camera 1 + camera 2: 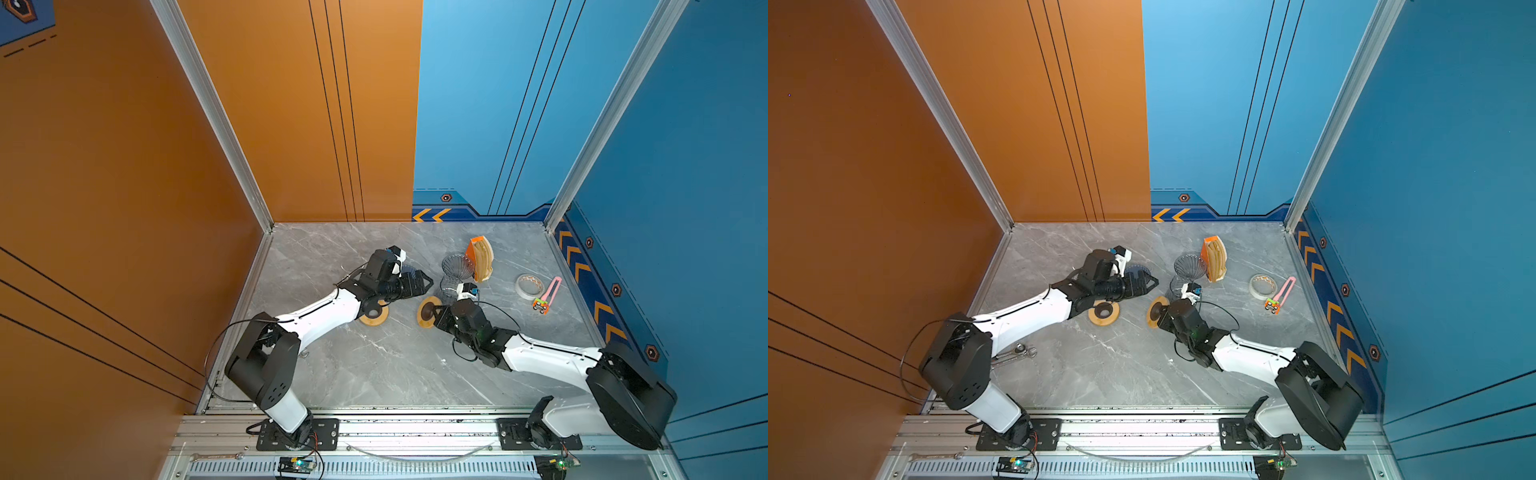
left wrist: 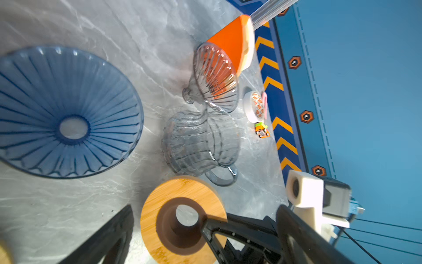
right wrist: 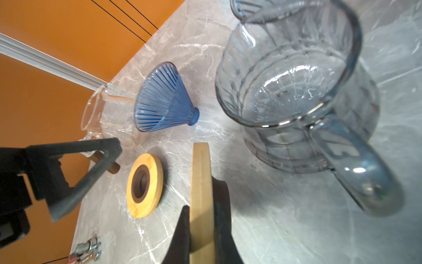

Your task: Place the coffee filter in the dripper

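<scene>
no legible text; only yellow chevrons point(image 1: 436, 215) on blue wall trim point(image 1: 461, 212).

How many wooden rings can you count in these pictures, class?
2. One ring lies flat on the table beside the left arm; the second ring stands on edge, gripped between the right fingers. More could be hidden under the arms.

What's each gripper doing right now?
Left gripper: open, empty.
Right gripper: shut on a wooden ring, gripped by its edge.
</scene>
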Controlling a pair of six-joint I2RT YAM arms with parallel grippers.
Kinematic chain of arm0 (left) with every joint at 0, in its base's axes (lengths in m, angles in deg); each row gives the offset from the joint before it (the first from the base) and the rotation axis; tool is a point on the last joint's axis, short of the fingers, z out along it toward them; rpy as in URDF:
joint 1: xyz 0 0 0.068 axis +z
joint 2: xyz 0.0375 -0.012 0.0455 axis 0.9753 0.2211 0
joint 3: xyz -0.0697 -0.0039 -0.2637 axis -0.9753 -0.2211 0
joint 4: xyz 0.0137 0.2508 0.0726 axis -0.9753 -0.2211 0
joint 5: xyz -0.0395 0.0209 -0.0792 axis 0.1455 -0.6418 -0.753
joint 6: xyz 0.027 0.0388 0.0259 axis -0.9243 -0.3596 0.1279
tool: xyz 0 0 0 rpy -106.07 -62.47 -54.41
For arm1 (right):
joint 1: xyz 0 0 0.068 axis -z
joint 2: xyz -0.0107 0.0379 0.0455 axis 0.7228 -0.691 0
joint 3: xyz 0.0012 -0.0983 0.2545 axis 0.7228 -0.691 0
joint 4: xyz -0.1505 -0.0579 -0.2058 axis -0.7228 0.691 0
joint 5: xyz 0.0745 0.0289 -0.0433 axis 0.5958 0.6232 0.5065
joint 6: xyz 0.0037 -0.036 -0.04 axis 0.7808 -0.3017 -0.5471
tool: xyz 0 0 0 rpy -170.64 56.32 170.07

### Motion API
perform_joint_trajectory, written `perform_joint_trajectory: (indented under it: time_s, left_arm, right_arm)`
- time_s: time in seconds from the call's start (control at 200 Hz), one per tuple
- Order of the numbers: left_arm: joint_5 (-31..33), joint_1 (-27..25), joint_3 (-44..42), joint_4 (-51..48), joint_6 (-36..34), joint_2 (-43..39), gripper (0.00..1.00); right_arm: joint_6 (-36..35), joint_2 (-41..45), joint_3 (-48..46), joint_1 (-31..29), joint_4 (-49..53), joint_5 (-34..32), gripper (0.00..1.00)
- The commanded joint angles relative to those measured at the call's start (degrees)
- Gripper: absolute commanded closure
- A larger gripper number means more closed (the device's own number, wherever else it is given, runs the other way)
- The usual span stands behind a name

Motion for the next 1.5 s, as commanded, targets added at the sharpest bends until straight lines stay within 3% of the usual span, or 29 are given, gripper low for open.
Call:
perform_joint_trajectory:
  time_s: [0.0, 0.27, 0.551, 0.881, 1.497]
  left_arm:
    - [-3.4, 1.0, 3.8, -8.8, -7.7, -3.0, 0.02]
    - [-9.6, 3.0, 12.6, -21.7, -18.6, -7.3, 0.02]
    - [-14.4, 3.7, 17.0, -28.4, -31.3, -8.6, 0.02]
    - [-15.5, 3.8, 11.5, -23.9, -31.0, -12.0, 0.02]
    - [-14.5, 2.5, 9.9, -23.7, -31.1, -13.1, 0.02]
  right_arm:
    - [-3.5, 4.4, -0.5, 0.3, 5.7, 1.0, 0.99]
    - [-6.3, 13.6, 1.1, 6.2, 13.4, 8.2, 0.98]
    - [-7.8, 19.2, 4.8, 16.9, 17.7, 23.1, 0.98]
    - [-8.3, 13.1, 11.4, 25.8, 16.6, 34.5, 0.98]
    - [-3.9, -3.1, 13.7, 31.2, 1.7, 42.6, 0.98]
